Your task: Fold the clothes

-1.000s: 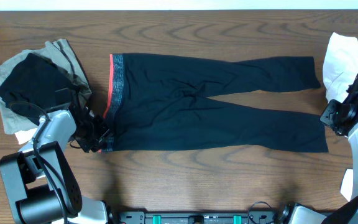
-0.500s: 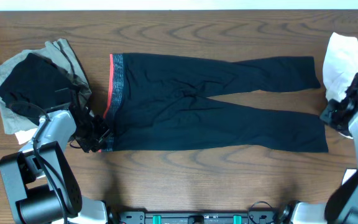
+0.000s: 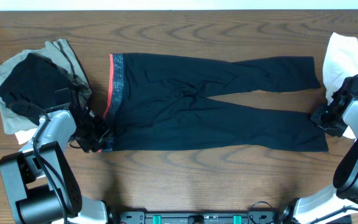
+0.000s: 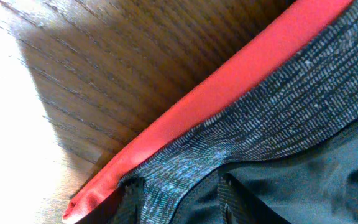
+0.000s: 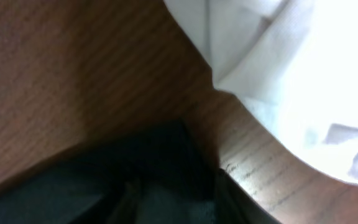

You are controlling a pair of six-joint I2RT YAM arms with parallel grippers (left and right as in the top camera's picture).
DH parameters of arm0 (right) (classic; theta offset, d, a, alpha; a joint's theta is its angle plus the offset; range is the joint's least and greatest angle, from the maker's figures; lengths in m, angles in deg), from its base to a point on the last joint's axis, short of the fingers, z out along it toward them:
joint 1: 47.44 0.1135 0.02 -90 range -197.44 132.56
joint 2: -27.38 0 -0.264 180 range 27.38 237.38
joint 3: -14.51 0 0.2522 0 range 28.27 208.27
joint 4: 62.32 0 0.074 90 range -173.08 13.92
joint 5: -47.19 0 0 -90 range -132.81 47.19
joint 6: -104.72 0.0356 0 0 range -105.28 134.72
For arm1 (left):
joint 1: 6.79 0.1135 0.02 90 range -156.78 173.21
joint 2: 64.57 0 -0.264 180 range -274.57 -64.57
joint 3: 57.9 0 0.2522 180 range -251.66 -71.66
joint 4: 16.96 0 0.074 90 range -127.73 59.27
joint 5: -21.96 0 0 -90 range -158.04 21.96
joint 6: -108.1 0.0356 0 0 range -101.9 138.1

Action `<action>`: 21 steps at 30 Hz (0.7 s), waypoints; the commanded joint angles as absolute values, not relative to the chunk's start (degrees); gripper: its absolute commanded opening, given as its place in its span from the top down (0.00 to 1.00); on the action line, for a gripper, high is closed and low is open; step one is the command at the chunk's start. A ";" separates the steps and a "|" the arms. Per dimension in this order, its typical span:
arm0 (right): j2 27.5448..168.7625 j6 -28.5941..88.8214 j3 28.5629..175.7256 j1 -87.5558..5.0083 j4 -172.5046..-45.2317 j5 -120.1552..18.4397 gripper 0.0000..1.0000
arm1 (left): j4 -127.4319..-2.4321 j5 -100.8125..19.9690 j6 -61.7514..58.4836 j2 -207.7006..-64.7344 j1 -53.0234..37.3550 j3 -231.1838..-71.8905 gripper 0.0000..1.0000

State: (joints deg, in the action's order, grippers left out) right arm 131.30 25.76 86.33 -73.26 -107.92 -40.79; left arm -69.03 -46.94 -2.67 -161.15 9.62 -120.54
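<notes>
Dark navy leggings (image 3: 216, 102) lie flat across the table, with the red-edged waistband (image 3: 112, 81) on the left and both legs running right. My left gripper (image 3: 99, 138) is at the waistband's near corner. In the left wrist view (image 4: 179, 198) its fingers are part open at the grey patterned band (image 4: 272, 118) beside the red edge (image 4: 216, 87). My right gripper (image 3: 322, 118) is at the near leg's cuff. In the right wrist view (image 5: 179, 196) its fingers are closing on the dark cuff (image 5: 160, 149).
A pile of olive and black clothes (image 3: 36, 81) lies at the far left. A white garment (image 3: 344, 56) lies at the far right, and in the right wrist view (image 5: 297, 74) it is just beyond the cuff. Bare wooden table (image 3: 197, 174) runs along the front.
My right gripper has moved left from beside the white garment onto the near leg's cuff. The left arm and the leggings have not moved.
</notes>
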 commanded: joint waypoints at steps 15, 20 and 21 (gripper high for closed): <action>120.55 26.22 97.26 -73.79 -117.75 -40.03 0.99 | -67.08 -57.54 -1.08 -165.74 10.89 -116.98 0.57; 118.45 26.27 97.87 -73.79 -119.30 -37.08 0.99 | -67.06 -57.54 -1.08 -165.74 10.89 -116.98 0.57; 118.58 26.27 97.67 -73.79 -119.57 -36.51 0.99 | -67.06 -57.54 -1.08 -165.74 10.89 -116.98 0.57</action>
State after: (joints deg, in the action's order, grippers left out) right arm 117.75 26.14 97.87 -73.35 -118.87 -40.88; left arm -69.03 -46.91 -2.67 -161.15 9.62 -120.54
